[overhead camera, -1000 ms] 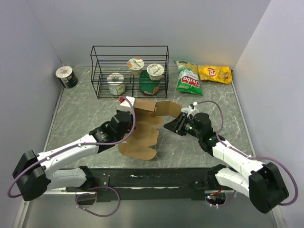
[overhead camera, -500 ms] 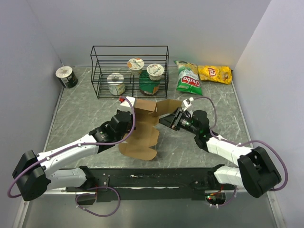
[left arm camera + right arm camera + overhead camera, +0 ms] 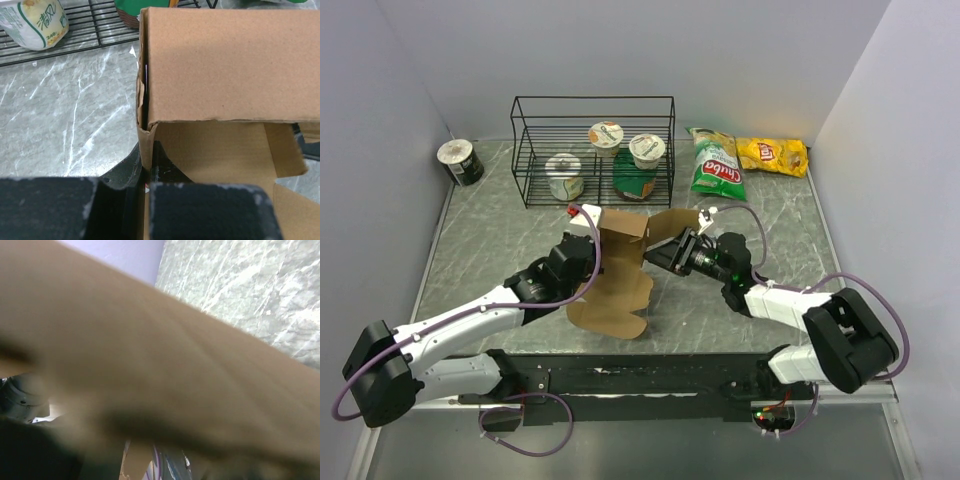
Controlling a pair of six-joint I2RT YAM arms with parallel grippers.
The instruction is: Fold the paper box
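The paper box (image 3: 620,275) is plain brown cardboard, part folded, standing on the table's middle with a long flap hanging toward the near edge. My left gripper (image 3: 588,232) is shut on its left wall; in the left wrist view the gripper (image 3: 145,167) pinches that wall's edge, below the box's folded top panel (image 3: 225,65). My right gripper (image 3: 672,250) is pressed against the raised right flap (image 3: 672,224). Blurred cardboard (image 3: 150,350) fills the right wrist view and hides the fingers.
A black wire rack (image 3: 592,150) at the back holds yogurt cups (image 3: 606,136) and a green jar (image 3: 635,182). A green snack bag (image 3: 715,165) and a yellow chip bag (image 3: 772,155) lie back right. A tin (image 3: 460,162) stands back left.
My right gripper has moved left, closer against the box's right flap, and the forearm has swung in. The left gripper keeps its hold on the box, which has shifted slightly.
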